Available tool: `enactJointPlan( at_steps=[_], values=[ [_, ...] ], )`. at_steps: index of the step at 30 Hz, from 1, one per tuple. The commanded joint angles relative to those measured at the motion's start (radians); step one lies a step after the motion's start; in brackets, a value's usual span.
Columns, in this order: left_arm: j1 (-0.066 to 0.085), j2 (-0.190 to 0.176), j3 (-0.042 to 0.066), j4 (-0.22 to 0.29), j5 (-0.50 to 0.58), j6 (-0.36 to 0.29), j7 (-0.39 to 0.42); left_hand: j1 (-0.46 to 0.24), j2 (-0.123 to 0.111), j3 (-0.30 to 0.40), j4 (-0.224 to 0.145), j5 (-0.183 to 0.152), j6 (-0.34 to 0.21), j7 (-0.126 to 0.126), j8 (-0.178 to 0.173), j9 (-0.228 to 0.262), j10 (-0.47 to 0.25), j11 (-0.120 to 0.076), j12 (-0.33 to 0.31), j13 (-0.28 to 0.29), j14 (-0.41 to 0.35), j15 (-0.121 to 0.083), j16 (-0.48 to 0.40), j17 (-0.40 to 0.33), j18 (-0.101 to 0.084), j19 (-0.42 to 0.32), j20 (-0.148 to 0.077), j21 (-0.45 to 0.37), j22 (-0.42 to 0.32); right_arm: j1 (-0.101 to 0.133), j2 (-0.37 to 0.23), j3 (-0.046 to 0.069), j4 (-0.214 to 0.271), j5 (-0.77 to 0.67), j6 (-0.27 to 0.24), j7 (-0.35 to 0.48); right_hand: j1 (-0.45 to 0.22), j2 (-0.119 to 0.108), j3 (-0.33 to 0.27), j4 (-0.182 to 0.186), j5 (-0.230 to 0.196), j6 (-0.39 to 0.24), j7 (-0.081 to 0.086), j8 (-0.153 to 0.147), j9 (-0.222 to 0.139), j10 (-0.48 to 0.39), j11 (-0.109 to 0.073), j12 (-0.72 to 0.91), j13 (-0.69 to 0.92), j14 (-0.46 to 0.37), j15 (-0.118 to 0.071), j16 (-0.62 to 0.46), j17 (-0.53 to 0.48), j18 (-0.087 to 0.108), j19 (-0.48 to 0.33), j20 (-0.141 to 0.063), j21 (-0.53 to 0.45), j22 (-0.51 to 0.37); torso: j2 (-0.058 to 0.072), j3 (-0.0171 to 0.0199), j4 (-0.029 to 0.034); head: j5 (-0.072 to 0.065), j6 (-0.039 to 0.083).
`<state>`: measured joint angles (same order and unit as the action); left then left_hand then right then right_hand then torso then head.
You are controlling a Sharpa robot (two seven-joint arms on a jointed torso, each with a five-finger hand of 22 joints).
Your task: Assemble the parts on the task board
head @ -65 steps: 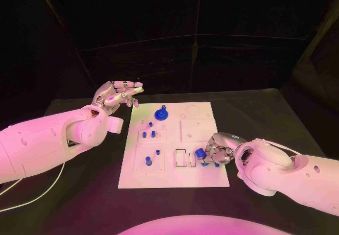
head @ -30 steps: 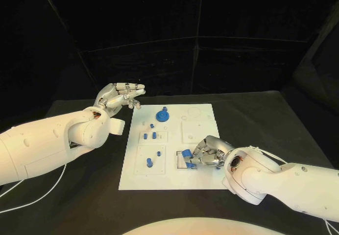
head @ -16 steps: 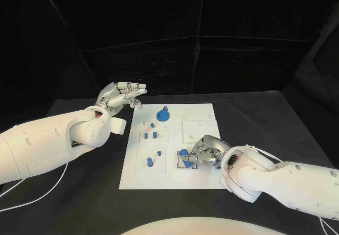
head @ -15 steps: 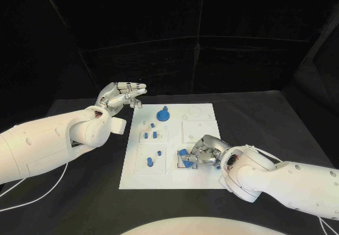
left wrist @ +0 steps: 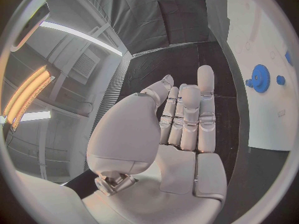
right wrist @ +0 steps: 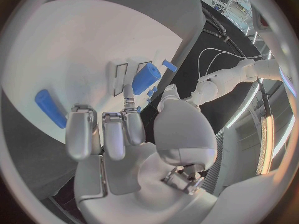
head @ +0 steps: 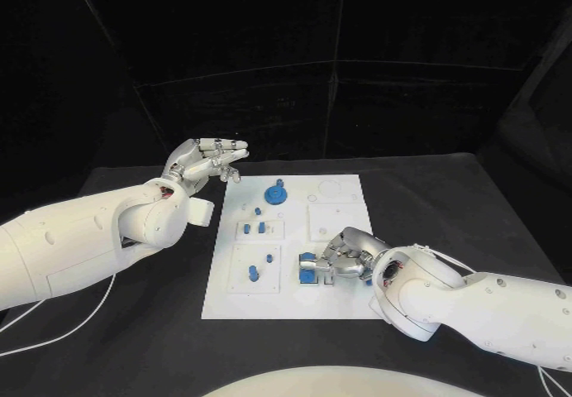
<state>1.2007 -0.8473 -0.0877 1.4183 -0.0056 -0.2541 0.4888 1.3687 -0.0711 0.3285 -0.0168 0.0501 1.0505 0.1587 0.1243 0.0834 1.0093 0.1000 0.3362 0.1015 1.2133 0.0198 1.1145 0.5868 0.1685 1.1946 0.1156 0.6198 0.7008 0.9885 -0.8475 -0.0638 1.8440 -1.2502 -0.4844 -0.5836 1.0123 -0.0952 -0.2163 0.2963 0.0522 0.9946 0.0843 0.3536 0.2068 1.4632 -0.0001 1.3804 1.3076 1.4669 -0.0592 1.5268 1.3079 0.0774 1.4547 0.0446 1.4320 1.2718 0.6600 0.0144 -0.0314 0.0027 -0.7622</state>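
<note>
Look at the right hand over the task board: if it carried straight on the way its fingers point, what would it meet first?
Probably the blue cylinder part lying by the rectangular slots of the task board, just beyond the right hand. Depth is hard to judge; its fingertips may already touch it.

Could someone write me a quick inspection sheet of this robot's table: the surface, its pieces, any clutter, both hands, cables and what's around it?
Surface: black table, white task board in the middle.
Job's things: blue gear at the board's far end; small blue parts mid-board; blue cylinder beside the right robot hand's fingertips.
Clutter: nothing seen.
Hands: left robot hand raised off the board, holding nothing; right robot hand over the board's near slots, grip unclear.
Cables: white cable on the table's left.
Surroundings: dark curtain.
</note>
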Motion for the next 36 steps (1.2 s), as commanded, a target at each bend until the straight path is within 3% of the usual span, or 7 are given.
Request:
enactJointPlan(
  at_steps=[1,3,6,10,14,19,36],
  values=[
    [0.001,0.001,0.001,0.002,0.002,0.012,0.005,0.003,0.004,-0.006,0.001,0.002,-0.002,-0.001,0.004,0.000,-0.004,-0.001,0.006,0.000,-0.004,-0.002,0.005,0.001,0.014,-0.004,0.002,-0.003,-0.002,0.001,-0.003,0.000,0.007,-0.019,0.007,0.001,-0.013,0.000,0.030,0.000,-0.003,-0.006,0.001,-0.003,0.003,-0.001,0.006,-0.002,0.052,0.081,-0.004,-0.005,0.148,-0.018,-0.004,0.000,0.000,0.002,0.000,0.0003,0.0003,0.000,0.001],
    [0.001,0.001,0.001,0.001,0.002,0.012,0.005,0.003,0.004,-0.006,0.001,0.002,-0.002,-0.001,0.004,0.000,-0.004,-0.001,0.006,0.000,-0.004,-0.002,0.005,0.001,0.014,-0.004,0.002,-0.003,-0.002,0.001,-0.007,0.000,0.013,-0.023,0.010,0.005,0.007,0.025,0.048,-0.005,0.000,-0.004,0.001,-0.002,0.005,0.001,0.006,0.000,0.055,0.081,-0.003,-0.004,0.150,-0.019,-0.003,0.000,0.001,0.004,0.000,0.0004,0.0005,0.000,0.001],
    [0.001,0.000,0.001,0.001,0.002,0.012,0.005,0.003,0.004,-0.006,0.001,0.002,-0.002,-0.001,0.004,0.000,-0.004,-0.001,0.006,0.000,-0.004,-0.002,0.005,0.001,0.014,-0.004,0.002,-0.003,-0.002,0.001,-0.012,0.000,0.023,-0.028,0.020,0.011,0.090,0.054,0.068,-0.025,0.018,0.001,0.000,0.000,0.010,0.005,0.006,0.002,0.062,0.082,-0.003,-0.003,0.154,-0.020,0.000,0.002,0.004,0.011,0.000,0.0009,0.0002,0.001,0.002],
    [0.001,-0.001,0.001,0.001,0.002,0.012,0.005,0.003,0.004,-0.006,0.001,0.002,-0.002,-0.001,0.004,0.000,-0.004,-0.001,0.006,0.000,-0.004,-0.002,0.005,0.001,0.014,-0.004,0.002,-0.003,-0.002,0.001,-0.016,0.000,0.030,-0.039,0.028,0.015,0.202,0.069,0.088,-0.080,0.081,0.013,-0.004,0.007,0.017,0.009,0.002,0.005,0.069,0.083,-0.007,-0.002,0.158,-0.020,0.001,0.000,0.005,0.013,0.000,0.0004,-0.0006,-0.001,0.002],
    [0.001,-0.001,0.001,0.001,0.002,0.012,0.005,0.003,0.004,-0.006,0.001,0.002,-0.002,-0.001,0.004,0.000,-0.004,-0.001,0.006,0.000,-0.004,-0.002,0.005,0.001,0.014,-0.004,0.002,-0.003,-0.002,0.001,-0.015,0.000,0.031,-0.060,0.032,0.012,0.251,0.075,0.088,-0.110,0.090,0.023,-0.006,0.014,0.022,0.013,-0.001,0.007,0.074,0.084,-0.008,-0.001,0.161,-0.020,0.001,-0.002,0.005,0.013,-0.001,-0.0001,-0.0008,-0.002,0.002],
    [0.001,0.000,0.001,0.001,0.002,0.012,0.005,0.003,0.004,-0.006,0.001,0.002,-0.002,-0.001,0.004,0.000,-0.004,-0.001,0.006,0.000,-0.004,-0.002,0.005,0.001,0.014,-0.004,0.002,-0.003,-0.002,0.001,-0.010,0.000,0.019,-0.077,0.038,0.002,0.275,0.087,0.088,-0.127,0.093,0.038,-0.011,0.025,0.029,0.015,-0.004,0.009,0.079,0.084,-0.011,0.000,0.163,-0.020,0.001,-0.004,0.005,0.013,0.000,-0.0009,0.0027,-0.005,0.003],
    [0.001,-0.006,0.001,0.003,0.002,0.013,0.002,0.003,0.004,-0.006,0.001,0.002,-0.002,-0.001,0.004,0.000,-0.004,-0.001,0.006,0.000,-0.004,-0.002,0.005,0.001,0.014,-0.004,0.002,-0.003,-0.002,0.001,-0.015,0.000,0.014,-0.090,0.058,-0.006,0.326,0.102,0.092,-0.168,0.094,0.046,-0.020,0.039,0.040,0.018,-0.012,0.009,0.084,0.085,-0.018,0.000,0.165,-0.020,0.001,-0.011,0.004,0.014,0.001,-0.0005,0.0003,-0.005,0.000]
  ],
)
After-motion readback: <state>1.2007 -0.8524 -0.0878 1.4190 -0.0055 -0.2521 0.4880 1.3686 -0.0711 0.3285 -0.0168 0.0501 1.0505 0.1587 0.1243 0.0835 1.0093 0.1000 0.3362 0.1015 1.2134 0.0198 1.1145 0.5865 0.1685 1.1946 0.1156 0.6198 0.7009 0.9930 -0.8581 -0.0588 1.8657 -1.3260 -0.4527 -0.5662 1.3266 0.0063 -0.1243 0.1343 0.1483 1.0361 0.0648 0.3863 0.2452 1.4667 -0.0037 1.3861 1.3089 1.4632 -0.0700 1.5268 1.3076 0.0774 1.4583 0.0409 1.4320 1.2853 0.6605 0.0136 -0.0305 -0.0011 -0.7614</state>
